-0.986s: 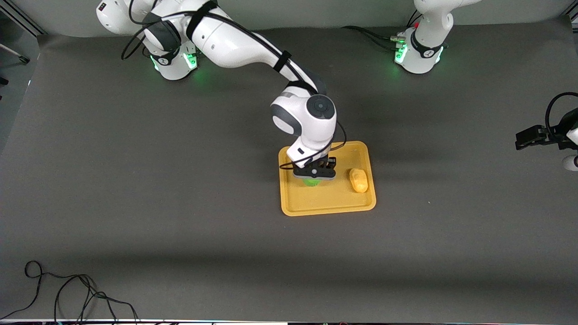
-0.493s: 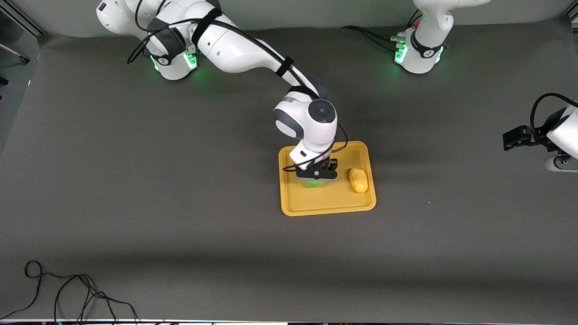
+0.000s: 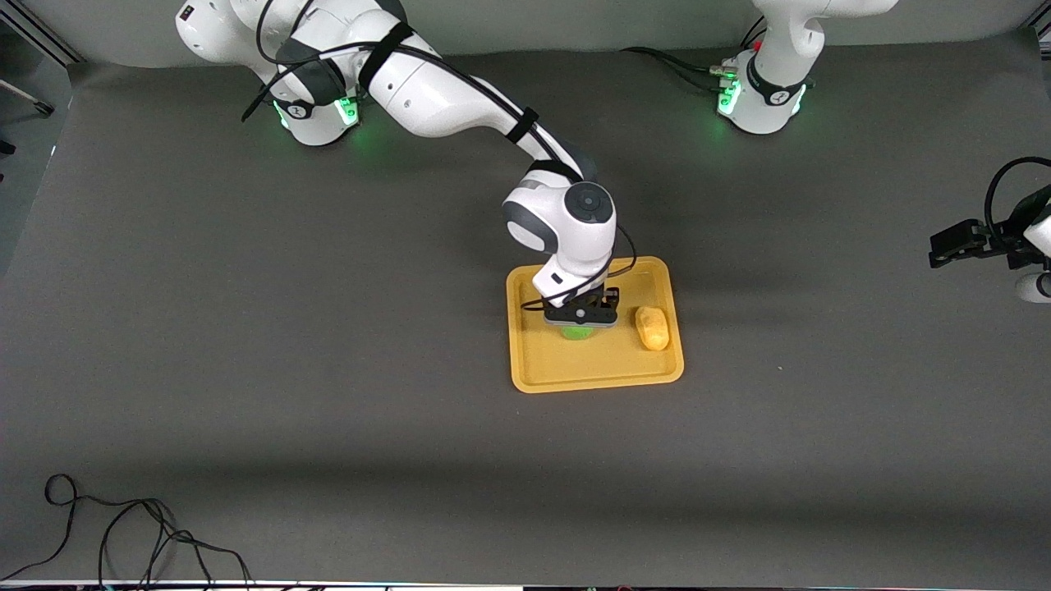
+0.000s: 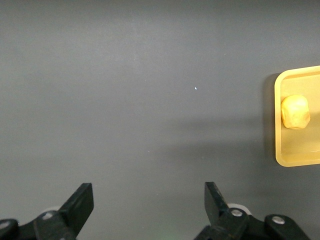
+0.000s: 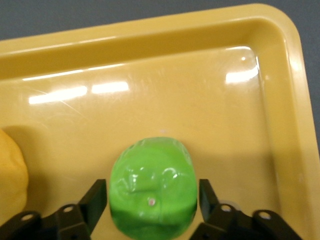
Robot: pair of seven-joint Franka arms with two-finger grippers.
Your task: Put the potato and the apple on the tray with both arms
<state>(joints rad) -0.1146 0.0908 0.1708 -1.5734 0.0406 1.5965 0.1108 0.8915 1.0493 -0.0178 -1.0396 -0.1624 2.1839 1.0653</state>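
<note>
The yellow-orange tray lies mid-table. The potato lies on it, toward the left arm's end. The green apple rests on the tray beside the potato, mostly hidden under my right gripper. In the right wrist view the apple sits on the tray between my right gripper's open fingers, with a narrow gap at each side; the potato's edge shows beside it. My left gripper is open and empty above bare table at the left arm's end; its own view shows the tray and potato.
A black cable lies loose on the dark table mat near the front edge at the right arm's end. Both arm bases stand along the table's back edge.
The right arm's wrist has shifted slightly while its gripper stays low over the apple on the tray. The left gripper has swung a little toward the tray and back out.
</note>
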